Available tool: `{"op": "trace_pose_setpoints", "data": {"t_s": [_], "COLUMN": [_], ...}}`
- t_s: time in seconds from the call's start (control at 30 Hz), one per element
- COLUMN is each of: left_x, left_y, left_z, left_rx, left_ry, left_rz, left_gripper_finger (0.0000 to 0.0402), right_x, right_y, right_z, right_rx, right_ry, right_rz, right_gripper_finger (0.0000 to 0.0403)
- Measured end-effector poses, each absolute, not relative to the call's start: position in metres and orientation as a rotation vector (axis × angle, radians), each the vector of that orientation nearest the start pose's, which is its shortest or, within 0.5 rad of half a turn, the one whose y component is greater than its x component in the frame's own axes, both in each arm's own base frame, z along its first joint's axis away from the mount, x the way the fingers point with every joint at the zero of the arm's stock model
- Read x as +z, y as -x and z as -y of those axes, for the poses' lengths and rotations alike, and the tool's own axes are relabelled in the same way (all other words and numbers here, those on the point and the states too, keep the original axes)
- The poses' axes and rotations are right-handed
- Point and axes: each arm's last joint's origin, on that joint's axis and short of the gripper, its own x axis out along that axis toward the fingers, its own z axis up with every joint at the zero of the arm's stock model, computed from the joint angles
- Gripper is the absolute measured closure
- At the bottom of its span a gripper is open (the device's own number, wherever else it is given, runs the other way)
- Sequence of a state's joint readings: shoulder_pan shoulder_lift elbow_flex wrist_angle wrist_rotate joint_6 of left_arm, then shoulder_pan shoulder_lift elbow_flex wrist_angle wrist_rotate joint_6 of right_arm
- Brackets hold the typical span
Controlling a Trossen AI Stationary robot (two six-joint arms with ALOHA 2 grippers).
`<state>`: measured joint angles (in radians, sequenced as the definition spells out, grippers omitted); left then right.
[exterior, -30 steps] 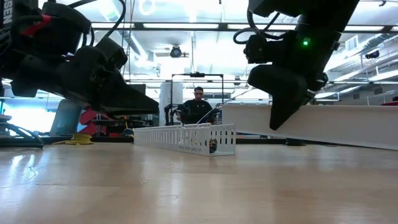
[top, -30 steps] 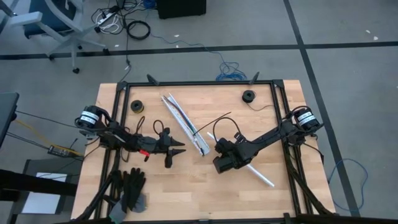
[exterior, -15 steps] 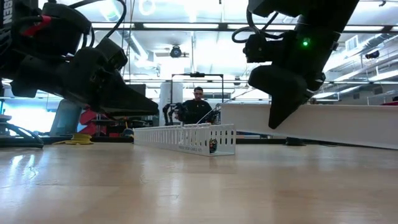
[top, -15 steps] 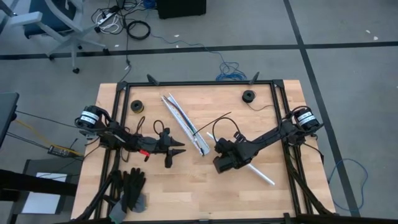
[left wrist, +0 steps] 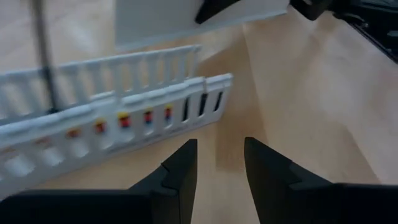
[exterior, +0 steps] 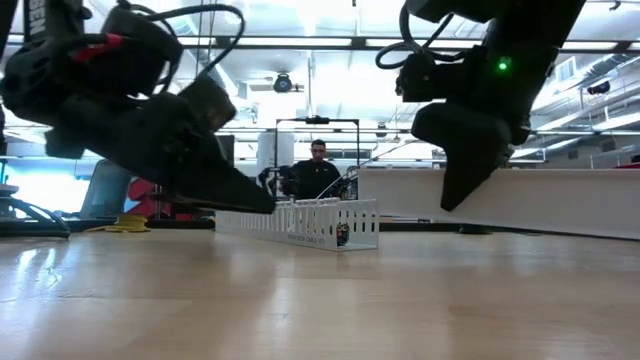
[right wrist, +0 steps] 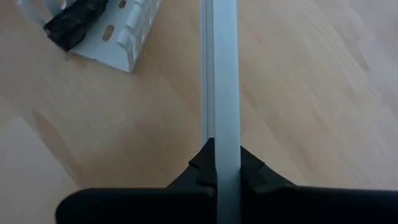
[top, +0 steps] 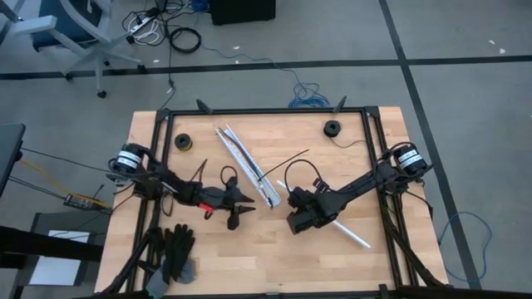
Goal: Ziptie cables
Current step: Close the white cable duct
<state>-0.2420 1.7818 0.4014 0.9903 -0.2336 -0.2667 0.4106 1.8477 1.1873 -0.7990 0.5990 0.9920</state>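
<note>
The cables (left wrist: 124, 118) show from above as a bundle, and as yellow, red and blue spots through the slots of the white slotted channel (top: 248, 166), inside which they lie. A dark lump (right wrist: 78, 22) sits at the channel's near end. My left gripper (top: 239, 211) is open and hovers just left of that near end, with the channel wall (left wrist: 112, 124) ahead of its fingers. My right gripper (top: 295, 221) stands right of the channel's near end, shut on a long flat white strip (top: 345, 231) that runs toward the near right. My right gripper pinches the white strip between its two fingers, which come from above and close across its width (right wrist: 222, 163), part-way along its length. The strip runs on ahead past the channel's end. Whether it is clear of the table, I cannot tell.
A thin black strand (top: 287, 162) lies right of the channel. Two small black rolls (top: 183, 142) (top: 332, 128) sit near the far edge, and black gloves (top: 174, 253) at the near left corner. A person (exterior: 318, 170) sits in the room beyond.
My left gripper has moved toward the table's right and slightly nearer, closing on the channel's near end, and has dipped a little lower. The right gripper and the strip have stayed almost where they were.
</note>
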Motion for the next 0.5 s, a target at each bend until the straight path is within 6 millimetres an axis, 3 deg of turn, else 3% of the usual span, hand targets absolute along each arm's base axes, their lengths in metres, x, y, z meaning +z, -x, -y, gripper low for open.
{"op": "trace_pose_setpoints", "data": {"t_s": [0.27, 0.5], "left_x": [0.082, 0.082], "left_y": [-0.302, -0.328], "left_z": [0.068, 0.071], "left_rx": [0.034, 0.033], "left_ry": [0.140, 0.126], "left_rz": [-0.378, -0.344], "left_gripper_finger": [0.0295, 0.0295], "right_x": [0.163, 0.163], "right_y": [-0.309, -0.308], "right_z": [-0.119, -0.120], "right_rx": [-0.717, -0.717], "right_ry": [-0.143, -0.149], "right_rz": [-1.062, -1.065], "right_gripper_finger": [0.0402, 0.0399]}}
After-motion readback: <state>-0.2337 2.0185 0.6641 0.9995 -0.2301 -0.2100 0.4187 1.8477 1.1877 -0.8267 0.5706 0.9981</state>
